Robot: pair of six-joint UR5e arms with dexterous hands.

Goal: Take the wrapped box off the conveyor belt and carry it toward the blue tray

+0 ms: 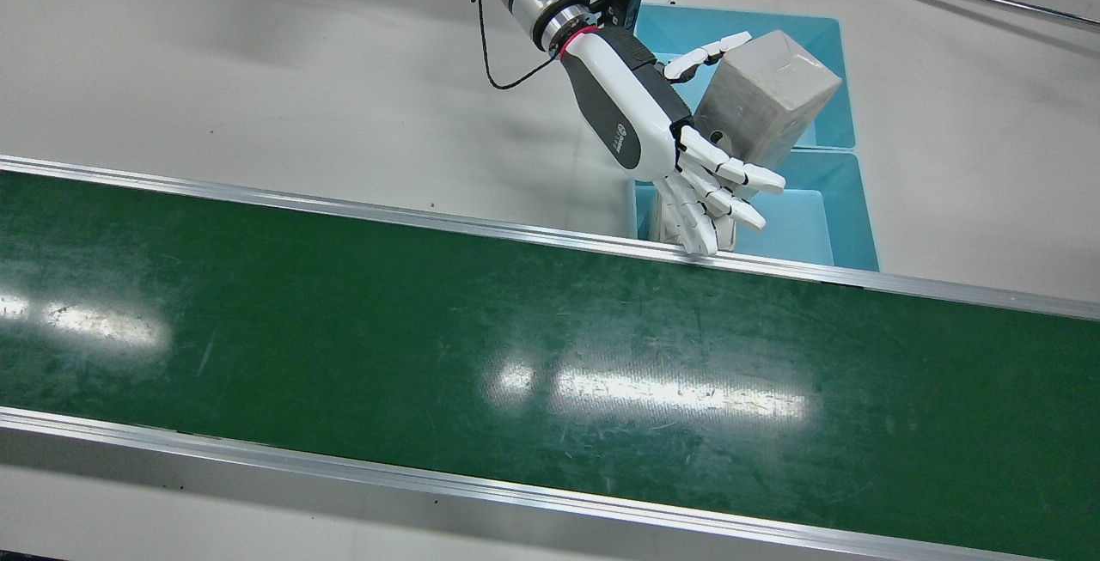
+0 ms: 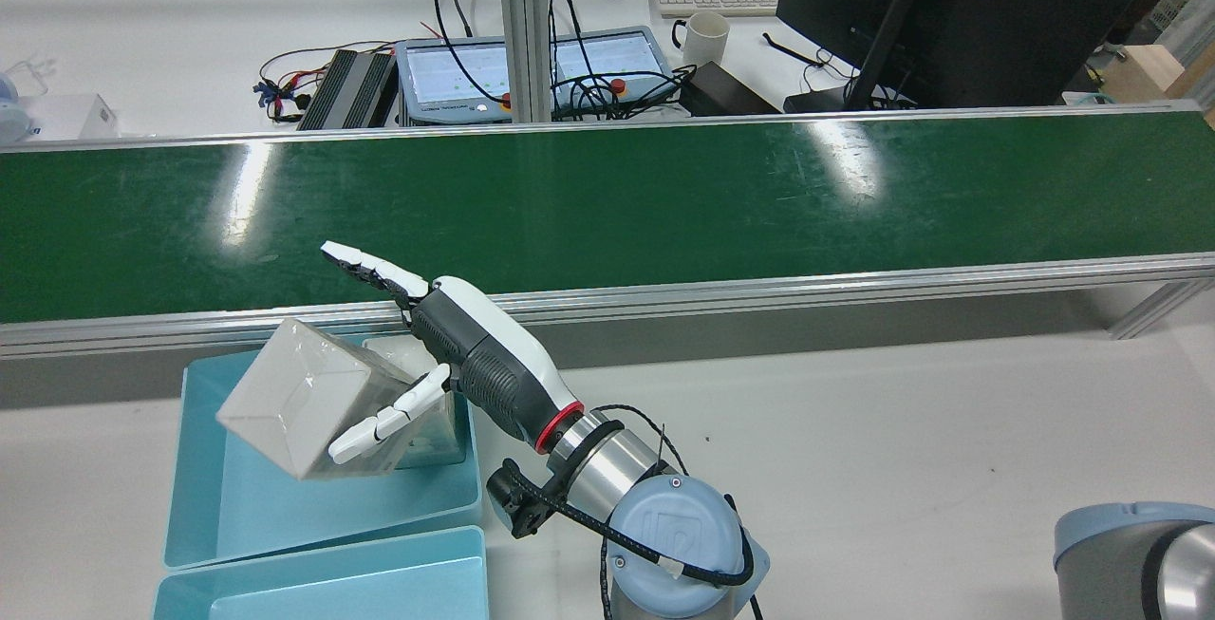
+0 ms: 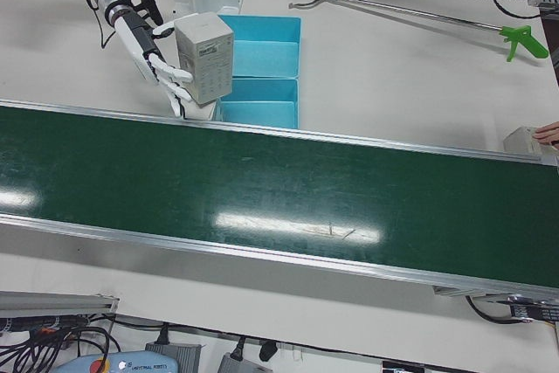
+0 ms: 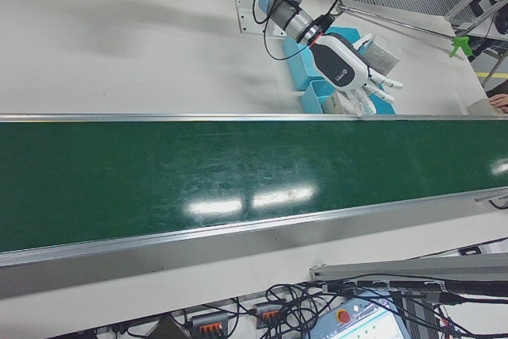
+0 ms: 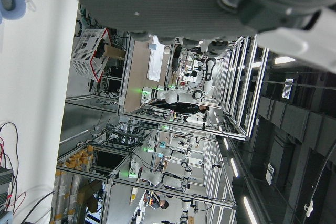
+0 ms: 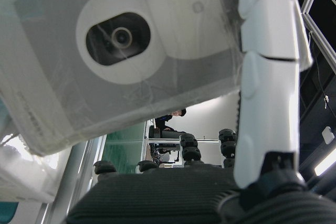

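Observation:
My right hand (image 1: pixel 653 123) is open at the wrapped box (image 1: pixel 773 88), a grey-white carton in clear film. The box leans tilted in the blue tray (image 1: pixel 825 37), just behind the green conveyor belt (image 1: pixel 516 355). In the rear view the hand (image 2: pixel 465 354) is at the box (image 2: pixel 294 402) in the tray (image 2: pixel 285 506). The right hand view shows the box (image 6: pixel 121 51) close up against one finger (image 6: pixel 268 77). My left hand shows as a dark palm (image 5: pixel 210 3) with fingertips and a white thumb in its own view. No fingers curl in that view.
A second wrapped item (image 1: pixel 666 222) lies in the tray compartment nearest the belt, under my fingers. A long grabber tool (image 3: pixel 419 10) lies on the table behind the tray. Another arm's base (image 2: pixel 1139 554) stands at the rear view's lower right. A person's hand (image 3: pixel 548 133) rests beyond the belt's far rail.

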